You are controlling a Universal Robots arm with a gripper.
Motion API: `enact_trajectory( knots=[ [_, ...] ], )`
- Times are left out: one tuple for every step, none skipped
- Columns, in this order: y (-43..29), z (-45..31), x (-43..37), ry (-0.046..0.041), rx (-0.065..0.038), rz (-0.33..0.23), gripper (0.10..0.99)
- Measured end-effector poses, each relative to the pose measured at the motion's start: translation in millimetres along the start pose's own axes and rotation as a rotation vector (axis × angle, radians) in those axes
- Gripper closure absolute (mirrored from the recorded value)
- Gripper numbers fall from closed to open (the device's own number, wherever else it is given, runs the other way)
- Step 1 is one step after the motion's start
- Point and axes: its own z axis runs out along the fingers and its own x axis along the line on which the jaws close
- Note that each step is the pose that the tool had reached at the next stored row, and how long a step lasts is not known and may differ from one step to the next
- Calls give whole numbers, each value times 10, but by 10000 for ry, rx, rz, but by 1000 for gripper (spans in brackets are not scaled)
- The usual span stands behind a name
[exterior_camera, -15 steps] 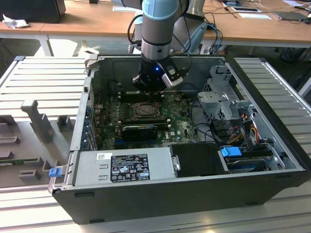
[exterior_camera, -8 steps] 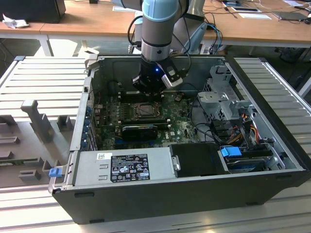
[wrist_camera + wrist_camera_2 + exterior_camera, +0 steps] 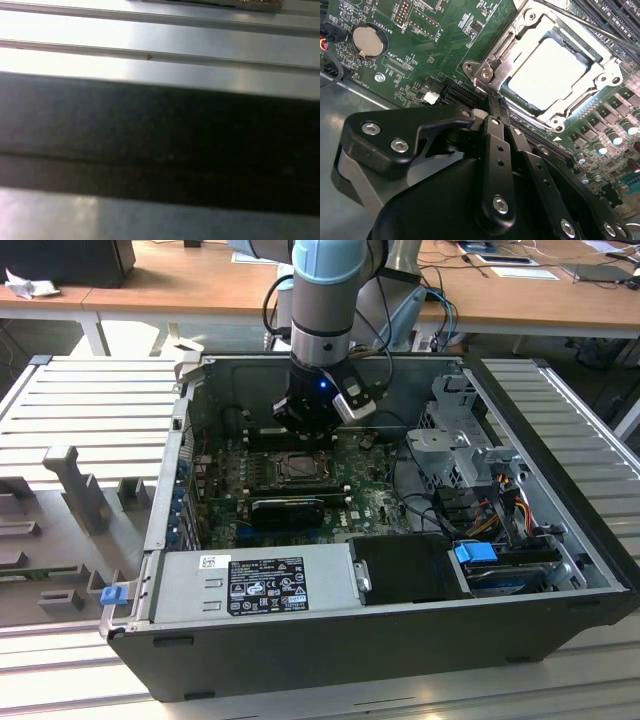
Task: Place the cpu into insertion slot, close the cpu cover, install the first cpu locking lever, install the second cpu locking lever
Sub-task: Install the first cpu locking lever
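The cpu [image 3: 551, 74] sits in the insertion slot [image 3: 592, 52] on the green motherboard [image 3: 420, 55], with the cpu cover [image 3: 520, 37] closed down around it. The gripper [image 3: 496, 107] has its fingers pressed together just beside the cover's corner, inside the open computer case [image 3: 560, 540].

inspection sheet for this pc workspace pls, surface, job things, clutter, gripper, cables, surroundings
surface: ribbed grey metal table under an open computer case.
job's things: cpu lies in the insertion slot; cpu cover lies down around it.
clutter: grey fixture blocks on the exterior view's left.
grippers: gripper fingers together at the socket's corner, beside a hinge screw.
cables: coloured wire bundle at the case's exterior-view right; black cables on the arm.
surroundings: wooden desks behind.
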Motion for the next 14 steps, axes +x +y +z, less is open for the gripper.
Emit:
enact_trajectory(
  knots=[
    [0,5,0,1,6,0,980],
    [-1,8,0,4,15,0,980],
    [-2,12,1,4,16,1,980],
    [-2,13,2,4,1,2,980],
    [-2,14,1,1,-20,3,980],
    [-2,14,1,0,-33,1,980],
    [-2,14,1,-2,-44,1,980],
    [-2,15,1,-3,-58,1,980],
    [-2,15,1,-4,-67,1,980],
    [-1,15,1,-4,-72,1,980],
    [-1,15,0,-5,-73,1,980],
    [-2,12,1,-5,-72,0,980],
    [-1,3,0,-5,-69,0,980],
    [0,-5,0,-5,-68,0,980]
  ],
)
